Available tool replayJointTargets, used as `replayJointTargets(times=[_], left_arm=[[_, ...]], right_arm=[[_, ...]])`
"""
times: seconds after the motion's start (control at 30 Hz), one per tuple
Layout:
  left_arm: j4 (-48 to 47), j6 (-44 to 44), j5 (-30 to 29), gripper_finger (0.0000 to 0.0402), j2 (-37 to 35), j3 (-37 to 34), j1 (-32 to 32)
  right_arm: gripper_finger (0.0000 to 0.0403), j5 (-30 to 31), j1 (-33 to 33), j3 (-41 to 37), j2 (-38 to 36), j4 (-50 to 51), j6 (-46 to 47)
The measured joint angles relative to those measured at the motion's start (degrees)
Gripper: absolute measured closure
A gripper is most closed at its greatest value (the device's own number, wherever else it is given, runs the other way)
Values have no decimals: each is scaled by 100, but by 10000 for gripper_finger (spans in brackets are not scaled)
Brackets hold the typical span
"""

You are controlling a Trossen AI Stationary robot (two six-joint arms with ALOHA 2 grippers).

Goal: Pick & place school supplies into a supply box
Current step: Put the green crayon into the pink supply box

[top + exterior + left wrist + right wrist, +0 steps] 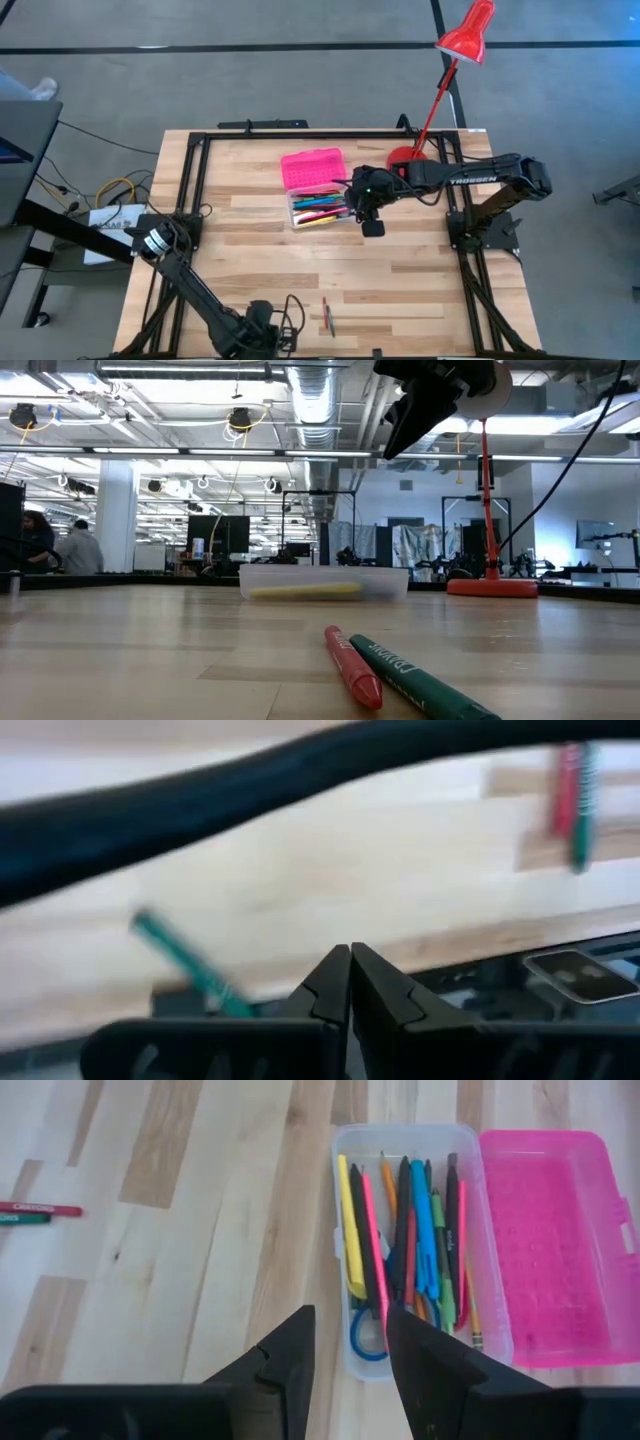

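Observation:
The supply box's clear base sits on the table with its pink lid laid open flat beside it. Several pens, pencils and markers and the blue-handled scissors lie inside the base. A red crayon and a green crayon lie side by side on the table near its near edge. My right gripper is open and hangs in the air just to the right of the box. My left gripper is shut, low at the near edge.
A red desk lamp stands with its base on the table's far right part, right of the box, and its head beyond the far edge. A black cable crosses in front of my left gripper. Bare wood lies between box and crayons.

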State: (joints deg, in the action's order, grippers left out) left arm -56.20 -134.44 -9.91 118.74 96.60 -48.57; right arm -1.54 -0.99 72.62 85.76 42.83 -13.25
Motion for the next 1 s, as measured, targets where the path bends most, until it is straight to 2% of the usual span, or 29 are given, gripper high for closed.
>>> replayJointTargets(times=[0.13,0.23,0.47,0.6,0.83,1.0], left_arm=[[25,1015,-194,395,0,0,-40],[49,2318,-53,395,0,0,-14],[-216,4890,1372,395,0,0,80],[-417,6187,1870,395,0,-2,41],[-470,8183,1745,395,15,-2,-189],[-543,9140,1714,395,15,-2,-271]], right_arm=[[285,0,82,0,0,2,-9],[285,-2,102,0,1,1,-12],[285,-4,97,0,0,2,-8],[285,-10,130,0,1,15,171],[285,-4,353,0,2,114,398],[285,33,514,2,0,113,529]])
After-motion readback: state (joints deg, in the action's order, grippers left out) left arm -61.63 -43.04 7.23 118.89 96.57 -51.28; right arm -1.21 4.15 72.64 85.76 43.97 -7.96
